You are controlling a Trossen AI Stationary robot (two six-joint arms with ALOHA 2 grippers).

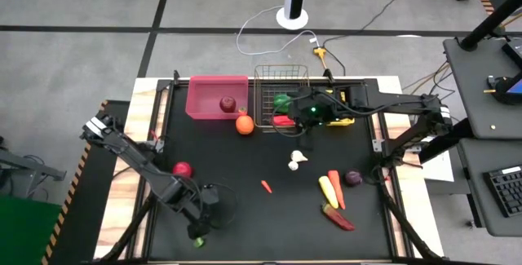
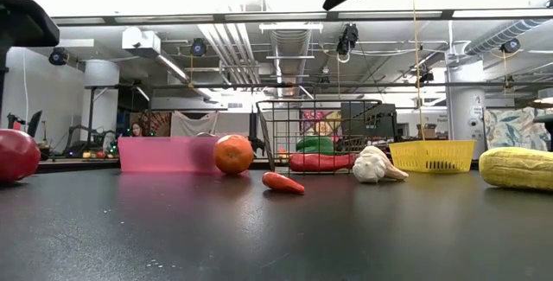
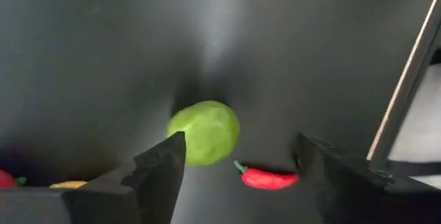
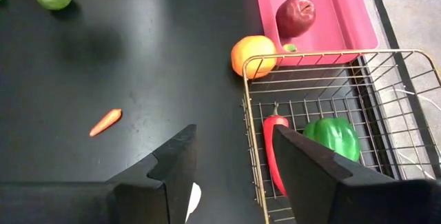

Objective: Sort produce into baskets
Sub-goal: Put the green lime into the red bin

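My overhead camera looks straight down on the whole black table (image 1: 245,208). My low one sits at tabletop level, facing across it into the room. The left wrist camera hangs close above the table, a lime (image 3: 204,131) just ahead of its claw (image 3: 241,162). The right wrist camera rides higher, looking down past its claw (image 4: 234,156) at the wire basket (image 4: 365,100) and pink bin (image 4: 344,24), both also visible overhead and low.
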